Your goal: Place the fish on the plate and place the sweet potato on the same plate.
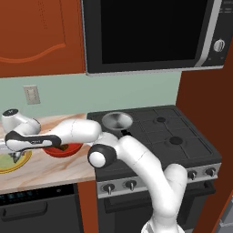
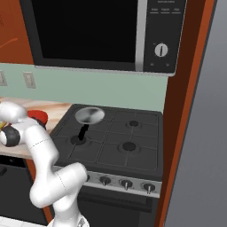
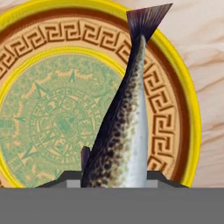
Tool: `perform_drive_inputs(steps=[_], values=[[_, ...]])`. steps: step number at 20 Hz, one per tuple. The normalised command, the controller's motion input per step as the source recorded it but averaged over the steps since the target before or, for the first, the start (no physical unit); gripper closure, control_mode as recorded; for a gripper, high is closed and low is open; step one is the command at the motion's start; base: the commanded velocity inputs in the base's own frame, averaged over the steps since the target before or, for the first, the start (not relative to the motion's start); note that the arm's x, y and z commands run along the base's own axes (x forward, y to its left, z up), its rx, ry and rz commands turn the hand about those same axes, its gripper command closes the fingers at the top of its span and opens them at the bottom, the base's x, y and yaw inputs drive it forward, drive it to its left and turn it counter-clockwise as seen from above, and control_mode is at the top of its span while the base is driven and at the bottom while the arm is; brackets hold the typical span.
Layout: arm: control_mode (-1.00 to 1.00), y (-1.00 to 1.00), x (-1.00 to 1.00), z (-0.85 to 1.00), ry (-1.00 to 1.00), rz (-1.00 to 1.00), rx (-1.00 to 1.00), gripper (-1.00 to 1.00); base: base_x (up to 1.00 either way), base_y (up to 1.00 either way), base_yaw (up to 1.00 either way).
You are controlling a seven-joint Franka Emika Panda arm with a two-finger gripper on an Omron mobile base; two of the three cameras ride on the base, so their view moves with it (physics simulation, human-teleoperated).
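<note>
While clamped in gripper [image 3: 114, 183], fish [image 3: 124, 127] over plate [image 3: 52, 118].

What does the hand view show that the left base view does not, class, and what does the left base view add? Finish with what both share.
Hand view alone: the fish, speckled, tail up, held in the shut gripper above the plate's patterned green centre.

Left base view alone: the red bowl beside the plate, the stove with a pan on it, the microwave above, and the white arm reaching left.

Both: the plate on the pale wooden counter.
</note>
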Motion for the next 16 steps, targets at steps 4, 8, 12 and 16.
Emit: perform_drive_inputs(steps=[4, 8, 12, 16], values=[[-1.0, 0.0, 0.07, -0.12, 0.0, 0.01, 0.0, 1.0, 0.0, 0.0, 0.0], [-1.0, 0.0, 0.08, -0.12, 0.0, 0.01, 0.0, 1.0, 0.0, 0.0, 0.0], [-1.0, 0.02, 0.1, -0.06, 0.0, 0.0, 0.0, 1.0, 0.0, 0.0, 0.0], [-1.0, 0.05, 0.1, -0.03, 0.0, 0.0, 0.0, 1.0, 0.0, 0.0, 0.0]])
